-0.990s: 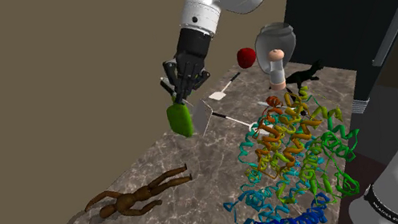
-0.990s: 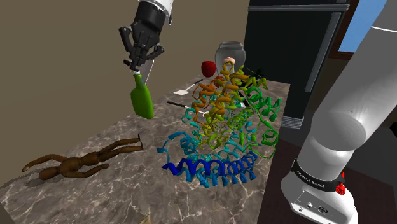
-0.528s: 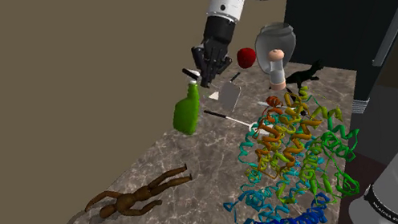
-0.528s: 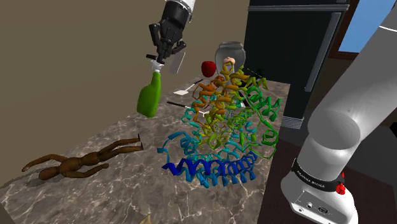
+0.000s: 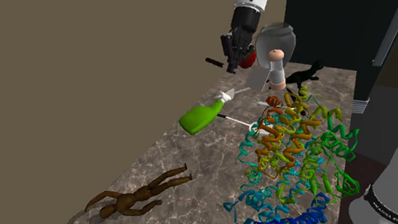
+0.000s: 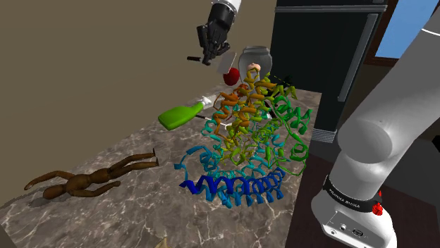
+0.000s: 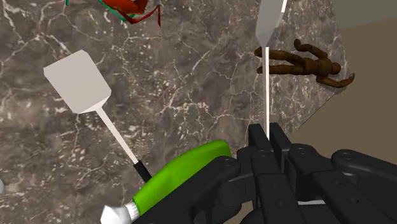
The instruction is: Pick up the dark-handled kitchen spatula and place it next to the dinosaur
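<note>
My black gripper (image 5: 232, 60) (image 6: 210, 55) hangs in the air above the far part of the marble counter (image 5: 162, 149), shut on a spatula. In the wrist view the fingers (image 7: 257, 143) clasp the spatula's thin shaft (image 7: 266, 95), and its grey blade (image 7: 270, 16) points away from the hand. Its dark handle end (image 5: 214, 62) (image 6: 192, 58) sticks out of the hand's other side. The black dinosaur (image 5: 305, 75) stands at the counter's far end, to the shoulder view's right of the gripper. A second spatula (image 7: 77, 81) with a white blade and a dark handle lies on the counter below.
A green bottle (image 5: 202, 117) (image 6: 180, 115) (image 7: 184, 168) lies on its side under the hand. A big multi-coloured ribbon model (image 5: 293, 158) (image 6: 247, 141) stands near the dinosaur. Behind are a red apple (image 6: 230, 75), a glass jar (image 5: 276, 39) and a black cabinet (image 5: 337, 13). A brown jointed figure (image 5: 133, 198) lies at the near end.
The gripper has carried the spatula up and to the shoulder view's right, toward the jar. The green bottle, upright before, has tipped over and now lies on its side.
</note>
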`<state>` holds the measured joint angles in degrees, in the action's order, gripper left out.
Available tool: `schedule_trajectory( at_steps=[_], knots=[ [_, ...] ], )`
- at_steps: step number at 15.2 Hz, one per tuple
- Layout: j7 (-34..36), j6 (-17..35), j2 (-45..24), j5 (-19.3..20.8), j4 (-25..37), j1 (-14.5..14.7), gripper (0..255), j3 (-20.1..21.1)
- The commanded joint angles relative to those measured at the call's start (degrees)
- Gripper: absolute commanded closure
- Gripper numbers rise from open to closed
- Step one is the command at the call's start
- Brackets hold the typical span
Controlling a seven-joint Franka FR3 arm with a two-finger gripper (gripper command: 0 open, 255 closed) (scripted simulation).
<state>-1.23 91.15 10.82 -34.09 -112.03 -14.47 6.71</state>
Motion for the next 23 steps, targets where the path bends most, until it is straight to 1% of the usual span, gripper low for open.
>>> schedule_trajectory(
  at_steps=[1,7,12,23],
  knots=[
    [-2.3,-1.8,-0.4,0.9,0.7,-1.3,255,-1.8],
    [-8.9,-7.0,-3.4,3.7,4.6,-5.0,255,-6.7],
    [-14.5,-11.5,-7.7,5.9,10.1,-8.3,255,-10.7],
    [-17.9,-4.1,-7.9,6.2,2.3,-8.1,255,-10.3]
  ],
)
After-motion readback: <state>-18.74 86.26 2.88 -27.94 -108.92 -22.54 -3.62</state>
